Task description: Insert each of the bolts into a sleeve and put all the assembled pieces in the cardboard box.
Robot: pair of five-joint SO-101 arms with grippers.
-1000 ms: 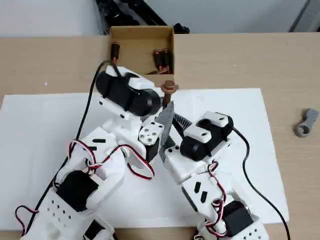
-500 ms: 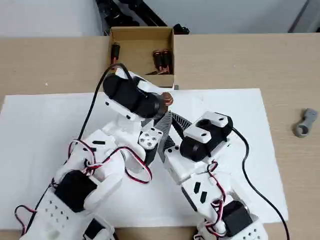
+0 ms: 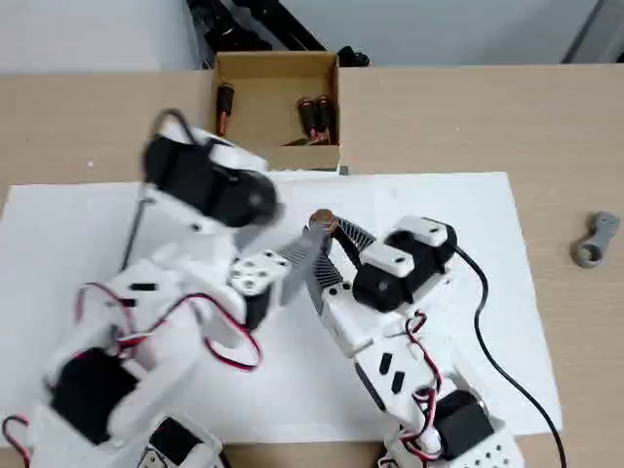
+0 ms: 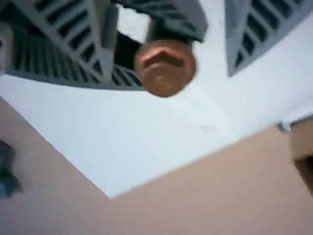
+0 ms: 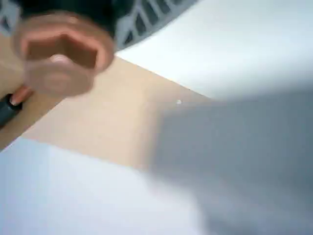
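One assembled piece, copper bolt head on top w/ dark sleeve under it, sits upright in the R claw. That claw is closed narrow on it, over the white sheet and near the front right corner of the cardboard box. In the R wrist view the hex head looms close, w/ black sleeve behind it.

L claw is spread wide. In the L wrist view its ribbed fingers stand either side of the bolt head, neither touching it. L arm leans over the sheet's left half; R arm comes up from the near edge, centre-right.

Inside the box are copper-and-black pieces: a cluster by the right wall and one more by the left wall. Box stands on the tan counter at the sheet's far edge. A grey part lies alone on the counter, well to the right of the sheet.
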